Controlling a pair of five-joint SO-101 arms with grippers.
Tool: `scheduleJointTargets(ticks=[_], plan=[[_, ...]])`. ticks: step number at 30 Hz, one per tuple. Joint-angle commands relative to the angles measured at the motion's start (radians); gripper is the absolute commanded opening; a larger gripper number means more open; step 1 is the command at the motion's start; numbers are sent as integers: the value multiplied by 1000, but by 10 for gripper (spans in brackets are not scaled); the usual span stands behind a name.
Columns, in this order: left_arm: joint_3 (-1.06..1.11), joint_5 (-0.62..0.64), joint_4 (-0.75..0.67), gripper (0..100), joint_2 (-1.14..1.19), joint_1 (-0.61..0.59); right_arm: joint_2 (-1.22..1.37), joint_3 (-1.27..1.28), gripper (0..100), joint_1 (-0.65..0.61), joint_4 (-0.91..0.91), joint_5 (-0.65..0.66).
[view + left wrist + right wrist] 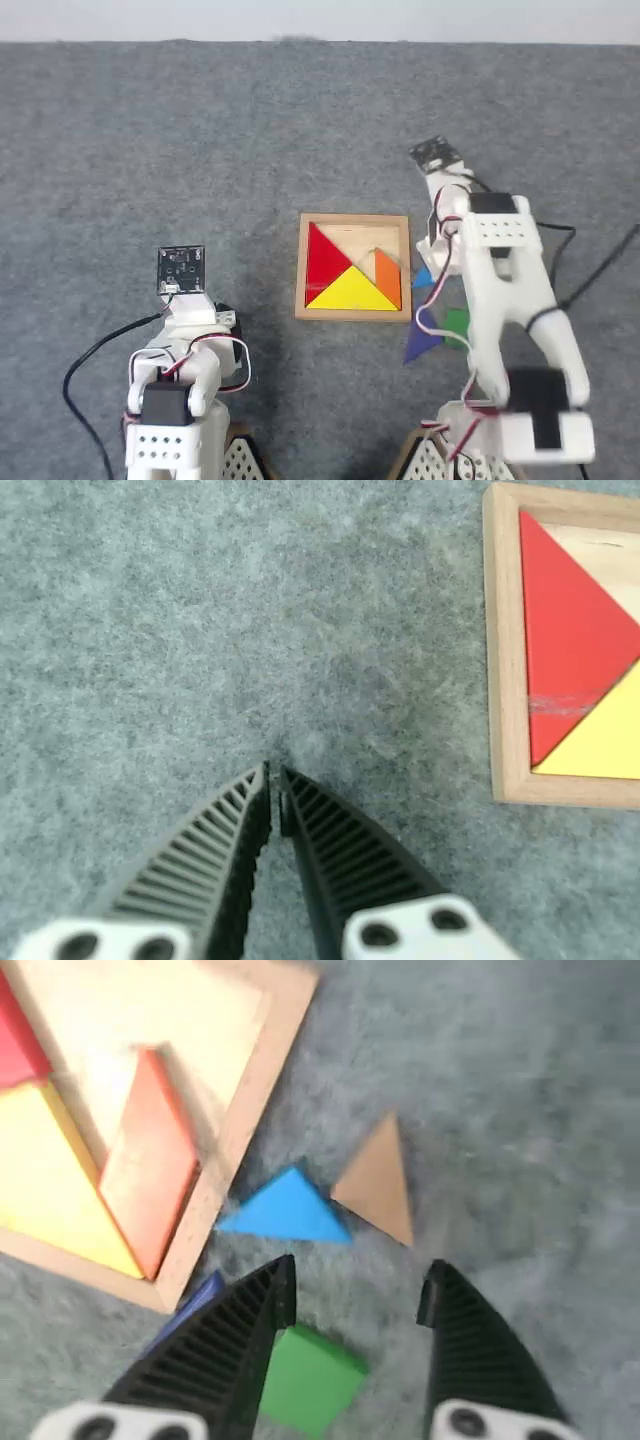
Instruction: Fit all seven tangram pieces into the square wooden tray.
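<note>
The square wooden tray [354,217] lies mid-table and holds a red triangle [324,258], a yellow triangle [352,291] and an orange piece [387,274]. Loose to its right lie a blue triangle [285,1210], a tan triangle [378,1180], a green square [310,1380] and a dark blue piece [198,1297]. My right gripper [355,1280] hovers open above these loose pieces, with nothing between its fingers. My left gripper [274,773] is shut over bare carpet, left of the tray [504,680].
Grey carpet covers the whole table. The right arm [505,290] stretches over the loose pieces and hides part of them in the high view. The left arm [180,340] sits folded near the front edge. Cables trail beside both bases.
</note>
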Motion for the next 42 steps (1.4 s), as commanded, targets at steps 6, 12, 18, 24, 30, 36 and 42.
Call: scheduleJointTargets(ticks=[6,12,18,24,30,36,42], plan=[[-12,-11,2,14,-20,-6,154,-52,222,2,-153,37],[-12,-11,2,14,-20,-6,260,-132,221,27,-148,31],[-12,-11,2,14,-20,-6,306,-155,220,30,-159,18],[-12,-11,2,14,-20,-6,311,-187,221,31,-154,-28],[-12,-11,2,14,-20,-6,311,-181,221,51,-153,-60],[-12,-11,2,14,-20,-6,311,-176,144,56,-151,-63],[-12,-11,2,14,-20,-6,291,-181,98,61,-148,-100]])
